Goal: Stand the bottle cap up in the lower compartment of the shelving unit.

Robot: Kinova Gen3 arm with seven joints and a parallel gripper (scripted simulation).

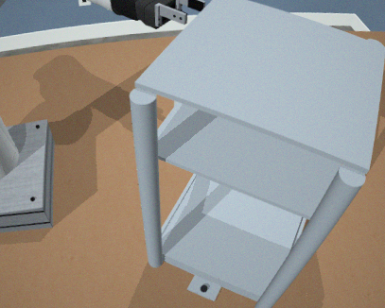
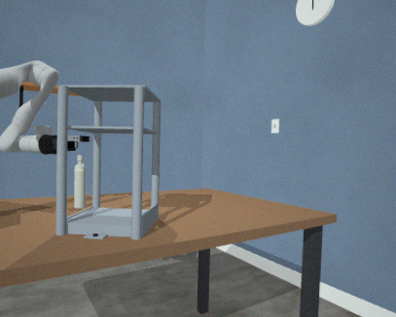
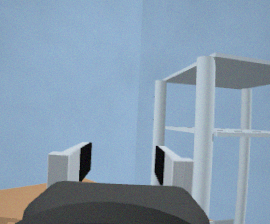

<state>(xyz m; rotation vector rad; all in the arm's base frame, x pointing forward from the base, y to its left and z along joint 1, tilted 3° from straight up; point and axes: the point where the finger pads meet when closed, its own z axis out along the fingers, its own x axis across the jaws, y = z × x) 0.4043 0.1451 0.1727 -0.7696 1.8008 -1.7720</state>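
The white bottle (image 2: pixel 79 182) stands upright on the table behind the grey shelving unit (image 2: pixel 108 160) in the exterior view; it is hidden in the other views. The unit (image 1: pixel 261 142) has three shelves on round posts, and its lower compartment floor (image 1: pixel 228 248) is bare. My gripper (image 2: pixel 84 139) is open and empty, held level in the air above the bottle's cap, beside the unit at about its middle shelf's height. It also shows at the top of the top view (image 1: pixel 176 16). In the wrist view my fingers stand wide apart, with the unit (image 3: pixel 219 143) to the right.
The arm's grey base plate (image 1: pixel 15 179) sits on the table at the left. A small mounting tab (image 1: pixel 203 287) sticks out at the unit's front. The blue wall stands close behind the table.
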